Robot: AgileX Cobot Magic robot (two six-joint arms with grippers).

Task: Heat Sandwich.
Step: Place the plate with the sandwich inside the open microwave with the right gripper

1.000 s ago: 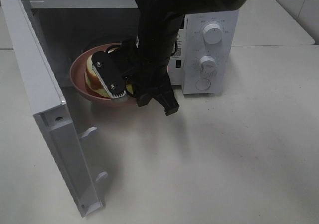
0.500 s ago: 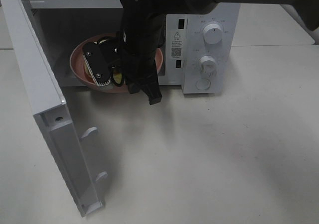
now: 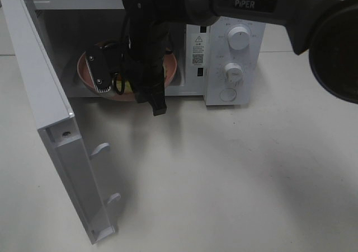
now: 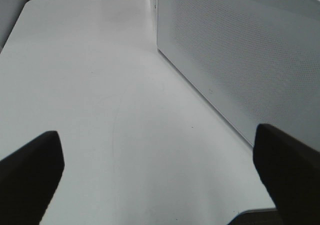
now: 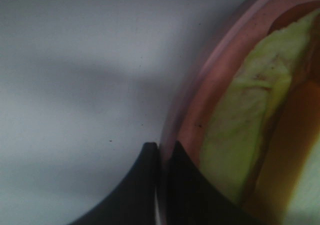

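Sandwich is sitting on pink plate, now sliding well inside microwave vs a sec ago. R end effector is pinching plate rim; L end effector is idling wide. Placement's nearly done, I'd say.

One microwave, one pink plate, one sandwich, two dials (both white), two pincers, one table
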